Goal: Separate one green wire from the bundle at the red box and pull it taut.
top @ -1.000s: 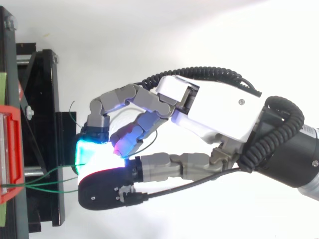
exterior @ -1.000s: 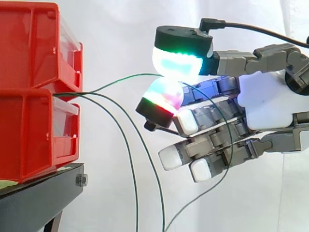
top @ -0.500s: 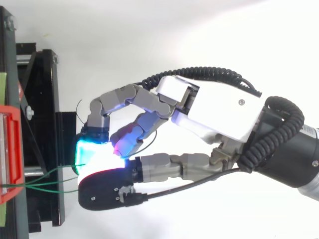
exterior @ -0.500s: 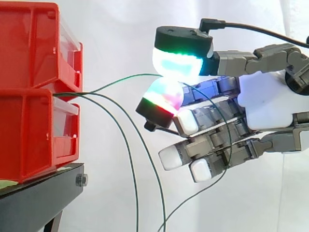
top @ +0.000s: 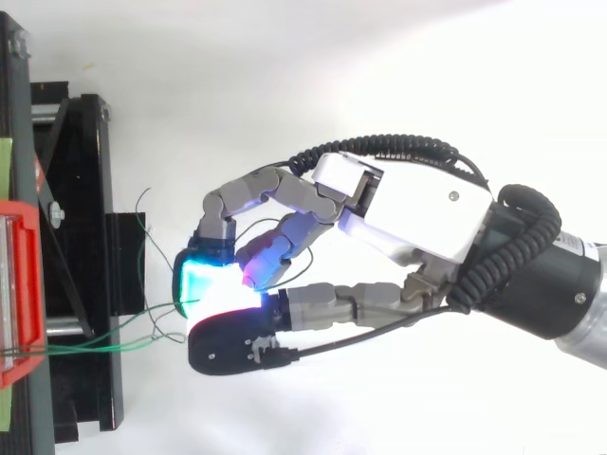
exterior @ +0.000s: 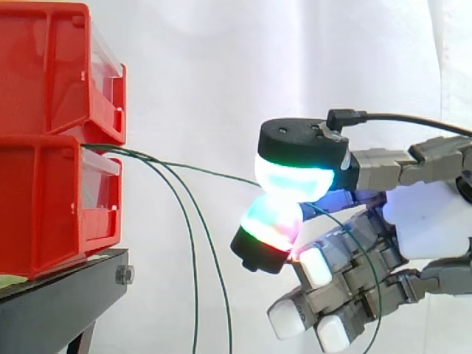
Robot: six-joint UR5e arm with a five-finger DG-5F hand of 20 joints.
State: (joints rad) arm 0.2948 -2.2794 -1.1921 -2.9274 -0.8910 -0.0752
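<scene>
Several thin green wires come out between the two stacked red bins (exterior: 44,206) at the left. My hand (exterior: 428,221) is to the right of the bins and lower than the wires' exit. Its thumb and one finger are pinched on one green wire (exterior: 214,175). That wire runs almost straight from the bins, slanting slightly down to the pinch. Its free end trails on over the curled fingers (exterior: 310,269). Two other wires (exterior: 193,280) droop in loops toward the bottom edge. From above, the hand (top: 417,213) holds the wire (top: 133,319) to the right of the red box (top: 14,294).
The bins sit on a black stand (exterior: 59,302), whose frame (top: 81,237) runs along the left of the top view. A white curtain hangs behind. Between the stand and the hand there is open space crossed by the loose wires.
The hand has moved down and away from the bins with the wire still pinched. The held wire, bowed upward before, now runs nearly straight. The loose loops shifted slightly.
</scene>
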